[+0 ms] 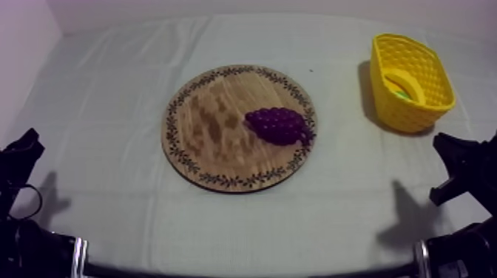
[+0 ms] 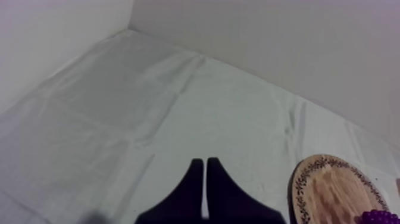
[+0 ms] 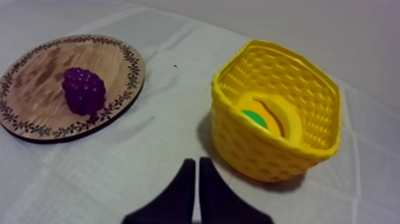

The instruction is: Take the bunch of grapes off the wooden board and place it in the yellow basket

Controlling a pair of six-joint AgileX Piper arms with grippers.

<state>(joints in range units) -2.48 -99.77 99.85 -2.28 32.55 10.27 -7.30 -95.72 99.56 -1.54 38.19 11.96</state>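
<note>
Lying on the right side of the board (image 1: pixel 214 126), the grapes (image 1: pixel 278 125) sit in the middle of the bench (image 1: pixel 111 89), with the basket (image 1: pixel 436 81) well apart at the far right. The left fingers (image 2: pixel 193 182) are pressed together over the bench left of the board. The right fingers (image 3: pixel 186 182) are pressed together too, on the near side of the basket, holding nothing.

1. We think this is a robot lab, not a home.
2. The table (image 1: pixel 355 214) has a plain grey-white cloth (image 1: pixel 111 96) over it, and bare pale walls (image 1: pixel 22 37) stand right by it.
3. The black left arm (image 1: pixel 18 159) and right arm (image 1: pixel 462 166) sit at the near edge.
4. Toy grapes (image 1: pixel 277 124) lie on a wooden board (image 1: pixel 207 126), with a yellow basket (image 1: pixel 403 111) far right.
</note>
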